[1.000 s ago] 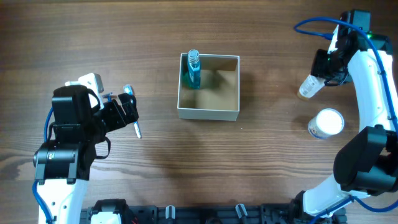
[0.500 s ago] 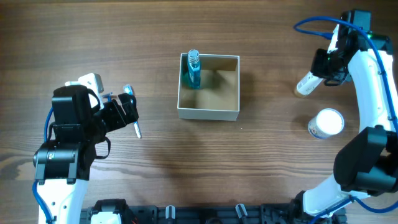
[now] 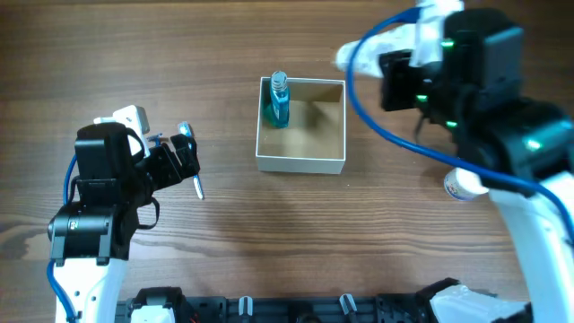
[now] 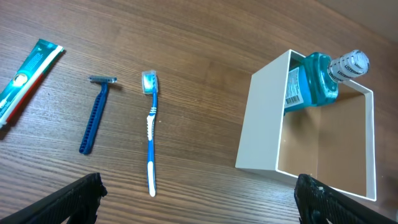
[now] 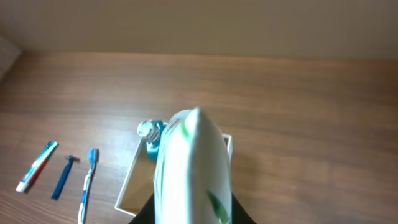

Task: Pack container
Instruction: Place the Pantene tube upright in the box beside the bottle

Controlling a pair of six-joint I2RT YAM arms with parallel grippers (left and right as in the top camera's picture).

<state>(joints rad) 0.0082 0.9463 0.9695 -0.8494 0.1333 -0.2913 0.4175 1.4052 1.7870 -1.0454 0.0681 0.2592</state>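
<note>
On the left of the table (image 4: 205,37), a toothpaste (image 4: 25,78), a razor (image 4: 96,115) and a toothbrush (image 4: 151,134) lie side by side, not yet packed. The left gripper (image 3: 191,160) hangs near them, its 2 fingers wide apart, holding nothing. In the middle sits the box (image 3: 300,162), with 1 blue bottle (image 3: 279,105) in its left corner. The right gripper (image 5: 194,214) is clamped on a white tube (image 5: 189,155), high up near the box. I think this tube goes in next. It must come down on the bare floor beside the bottle. The bottle's label has a bar code, but its words are too small to read.
</note>
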